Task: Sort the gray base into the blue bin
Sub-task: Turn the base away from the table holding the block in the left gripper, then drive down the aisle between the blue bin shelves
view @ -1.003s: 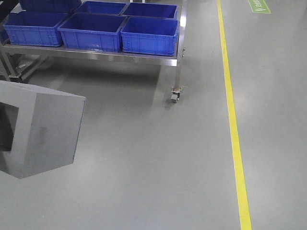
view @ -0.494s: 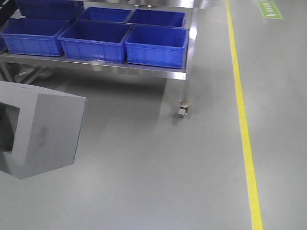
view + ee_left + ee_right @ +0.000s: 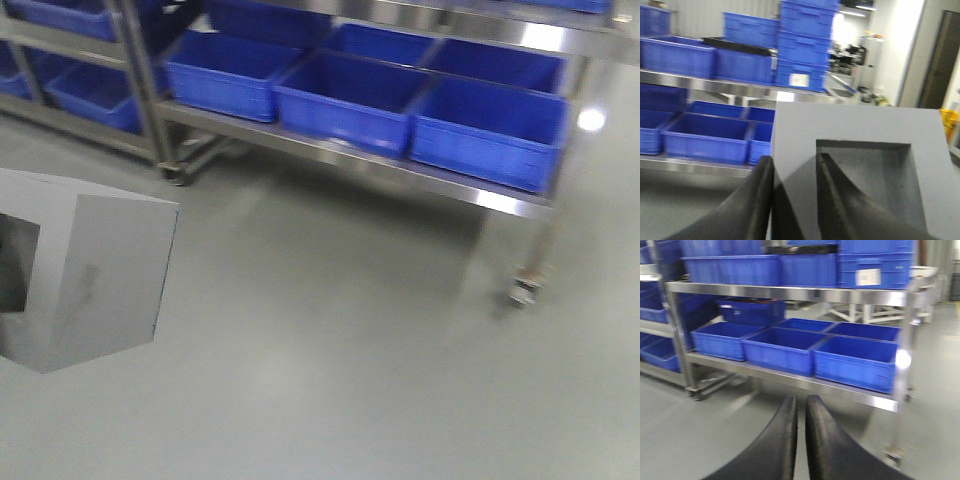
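We hold the gray base [image 3: 855, 125] in our left hand [image 3: 794, 167], clamped over one wall of its recess, above the floor [image 3: 350, 350]. Our right hand [image 3: 801, 402] is clenched, empty. Reaching a blue bin [image 3: 340, 120] on the rack shelf [image 3: 400, 165] and dropping it in remains.

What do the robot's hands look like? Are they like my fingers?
Not quite. Each tool is a pair of long, dark, curved fingers narrowing to a tip. The right tool looks smooth and slightly shiny. On the left tool, one finger has a fine ribbed inner face. No cables or markings show.
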